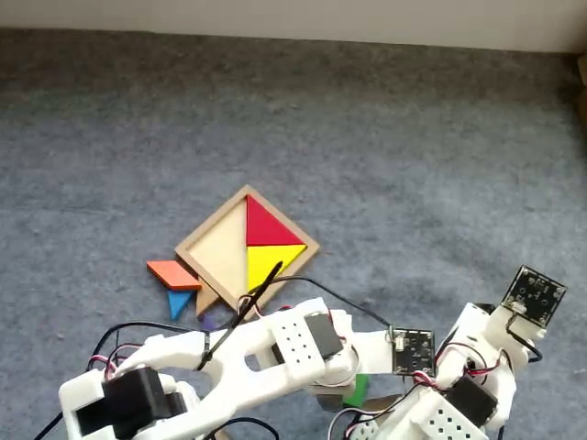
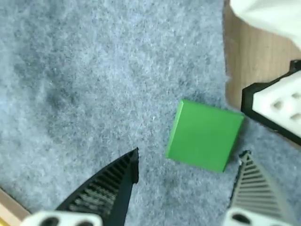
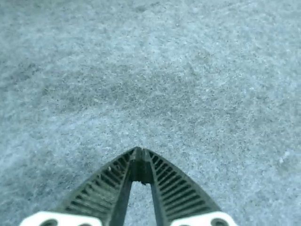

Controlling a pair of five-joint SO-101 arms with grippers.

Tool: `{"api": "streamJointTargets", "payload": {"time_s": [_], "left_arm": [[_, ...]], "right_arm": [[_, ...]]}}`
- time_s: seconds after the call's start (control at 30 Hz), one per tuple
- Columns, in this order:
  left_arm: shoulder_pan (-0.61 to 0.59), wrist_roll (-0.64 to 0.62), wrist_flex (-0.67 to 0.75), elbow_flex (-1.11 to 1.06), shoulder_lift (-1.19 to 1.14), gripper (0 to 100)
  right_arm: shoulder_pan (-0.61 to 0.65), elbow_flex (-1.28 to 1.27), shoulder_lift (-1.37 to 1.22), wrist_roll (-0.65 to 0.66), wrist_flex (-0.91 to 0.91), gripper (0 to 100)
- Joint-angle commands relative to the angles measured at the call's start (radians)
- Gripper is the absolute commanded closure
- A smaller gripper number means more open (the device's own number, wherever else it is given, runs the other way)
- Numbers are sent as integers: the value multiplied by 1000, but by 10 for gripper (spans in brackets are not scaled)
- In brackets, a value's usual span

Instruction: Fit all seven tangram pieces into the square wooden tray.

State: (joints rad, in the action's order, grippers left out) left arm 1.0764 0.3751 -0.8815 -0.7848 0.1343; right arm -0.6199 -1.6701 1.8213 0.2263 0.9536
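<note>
The square wooden tray [image 1: 209, 246] lies tilted like a diamond on the grey carpet, holding a red triangle [image 1: 263, 225] and a yellow triangle [image 1: 265, 262]. An orange piece [image 1: 172, 274] and a blue triangle [image 1: 178, 302] lie just outside its near-left edge, and a purple piece [image 1: 209, 321] peeks out under the arm. A green square [image 2: 203, 134] [image 1: 356, 390] rests on the carpet. My left gripper [image 2: 188, 162] hangs open above it, the square between its fingertips, not touched. My right gripper [image 3: 139, 158] is shut over bare carpet, holding nothing.
The left arm [image 1: 275, 353] stretches across the front of the table and covers the tray's near corner. The right arm [image 1: 486, 367] sits at the front right. A bare wooden surface [image 2: 249, 56] borders the carpet by the green square. Wide carpet lies beyond the tray.
</note>
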Motion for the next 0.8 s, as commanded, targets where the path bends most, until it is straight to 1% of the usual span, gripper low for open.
{"api": "streamJointTargets", "payload": {"time_s": [0.0,0.2,0.37,0.53,0.7,0.77], "left_arm": [[25,-8,12,48,-13,699],[24,-8,8,45,-12,849],[24,-8,6,48,-10,932],[22,-8,-5,41,33,977],[16,-8,-133,36,189,986],[-12,-8,-155,13,266,983]], "right_arm": [[-4,-117,15,-6,-21,992],[-4,-117,15,-6,-21,992],[-4,-117,15,-6,-21,992],[-4,-117,15,-6,-21,992],[-4,-117,15,-6,-21,992],[-4,-117,15,-6,-21,992]]}}
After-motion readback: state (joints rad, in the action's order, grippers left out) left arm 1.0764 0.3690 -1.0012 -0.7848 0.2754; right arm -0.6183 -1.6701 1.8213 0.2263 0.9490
